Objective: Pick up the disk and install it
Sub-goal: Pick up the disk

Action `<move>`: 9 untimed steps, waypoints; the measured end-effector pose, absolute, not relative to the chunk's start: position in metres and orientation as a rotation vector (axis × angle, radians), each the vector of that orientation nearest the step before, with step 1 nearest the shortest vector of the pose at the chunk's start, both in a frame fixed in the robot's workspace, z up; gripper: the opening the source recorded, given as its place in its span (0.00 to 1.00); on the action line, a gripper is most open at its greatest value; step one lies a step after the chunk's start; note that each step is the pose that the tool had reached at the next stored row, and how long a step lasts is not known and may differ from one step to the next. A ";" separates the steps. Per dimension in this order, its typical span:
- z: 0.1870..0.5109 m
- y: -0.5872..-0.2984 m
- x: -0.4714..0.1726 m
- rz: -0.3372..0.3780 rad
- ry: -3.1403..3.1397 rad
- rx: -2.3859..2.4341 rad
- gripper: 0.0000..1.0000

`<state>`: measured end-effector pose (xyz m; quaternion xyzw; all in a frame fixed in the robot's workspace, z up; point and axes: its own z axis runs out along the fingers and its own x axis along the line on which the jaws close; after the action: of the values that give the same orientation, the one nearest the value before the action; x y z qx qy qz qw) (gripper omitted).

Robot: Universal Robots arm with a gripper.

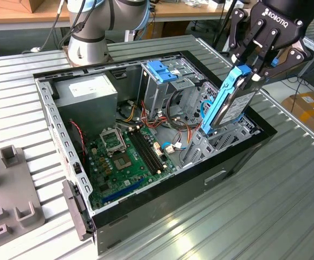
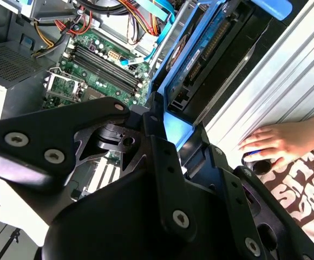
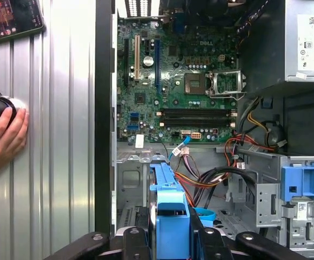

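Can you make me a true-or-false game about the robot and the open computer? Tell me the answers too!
1. The gripper is holding the disk by its top end. True.
2. The disk lies flat on the table beside the computer. False: it stands tilted, with its lower end down among the metal bays inside the case.
3. The case is open, so you can see the green motherboard. True.
4. A person's hand is reaching into the case and touching the motherboard. False: in the first wrist view the hand rests outside the case on the ribbed table, on a small round black thing.
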<state>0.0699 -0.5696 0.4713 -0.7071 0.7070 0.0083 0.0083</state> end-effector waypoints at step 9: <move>0.471 -0.570 0.071 0.026 2.209 -2.210 0.37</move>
<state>0.0710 -0.5696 0.4709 -0.7071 0.7070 0.0083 0.0083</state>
